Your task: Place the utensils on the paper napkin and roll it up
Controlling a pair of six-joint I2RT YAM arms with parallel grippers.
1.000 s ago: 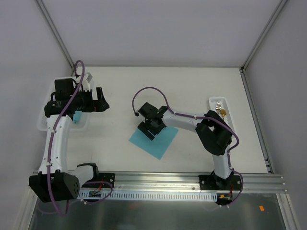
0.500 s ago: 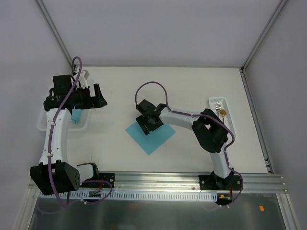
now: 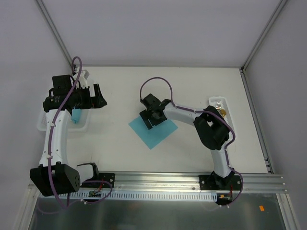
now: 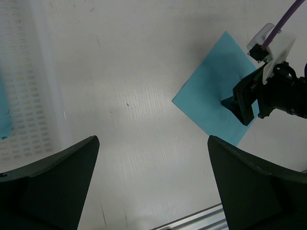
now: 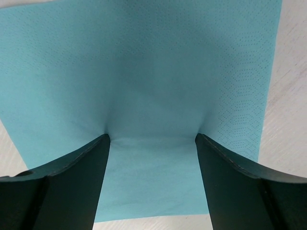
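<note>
Since earlier frame, right pincer (image 5: 152,140) and paper napkin (image 3: 154,135) slid up-right, now frame centre. Pincer spread, tips pressing sheet on tabletop (image 3: 115,143): keep your pressure light, drag flat. Left pincer (image 4: 153,184) spread, idle. Utensils (image 3: 219,105) far right.

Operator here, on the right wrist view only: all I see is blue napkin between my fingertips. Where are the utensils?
Observer: The utensils lie in a white tray along the right edge of the table; none are on the paper napkin.
Operator: Is the left gripper in my way?
Observer: No. It hangs open over the left side of the table, well apart from the napkin.
Operator: How does the napkin sit?
Observer: Mid-table, turned like a diamond, with the right gripper over its far half.
</note>
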